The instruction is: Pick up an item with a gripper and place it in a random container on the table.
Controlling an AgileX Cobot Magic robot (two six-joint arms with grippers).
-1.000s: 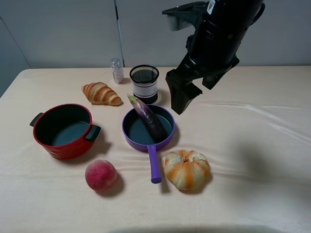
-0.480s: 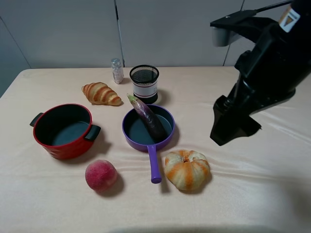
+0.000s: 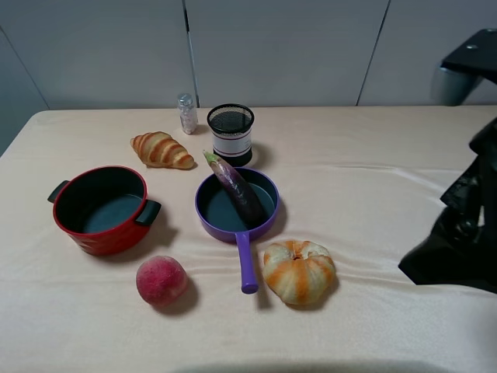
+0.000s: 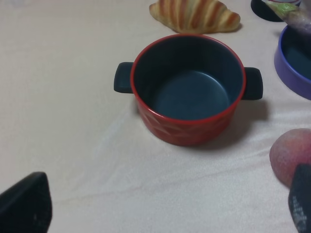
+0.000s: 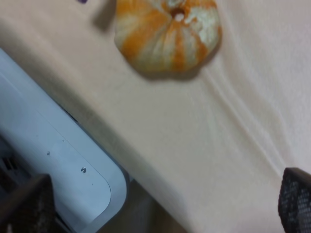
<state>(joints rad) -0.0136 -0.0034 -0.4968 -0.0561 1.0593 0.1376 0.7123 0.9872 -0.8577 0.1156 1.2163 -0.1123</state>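
Observation:
The dark purple eggplant (image 3: 235,191) lies in the purple frying pan (image 3: 208,218), with its greenish stem end over the far left rim. Both show at the edge of the left wrist view, the eggplant (image 4: 299,14) and the pan (image 4: 291,63). My right arm (image 3: 458,233) hangs at the right edge of the table (image 3: 373,194), far from the pan. In the right wrist view the right gripper (image 5: 160,204) is open and empty above the table's front edge. In the left wrist view the left gripper (image 4: 163,204) is open and empty, short of the red pot. It is out of the exterior view.
A red two-handled pot (image 3: 101,208) stands left of the pan, with a peach (image 3: 161,280) in front of it. A striped pumpkin (image 3: 299,270) sits beside the pan handle (image 3: 246,264). A croissant (image 3: 161,150), a black mesh cup (image 3: 231,133) and a small shaker (image 3: 187,113) stand at the back.
My right arm has swung from beside the pan to the right and toward the table's front edge. The eggplant stays in the pan. Nothing else moved.

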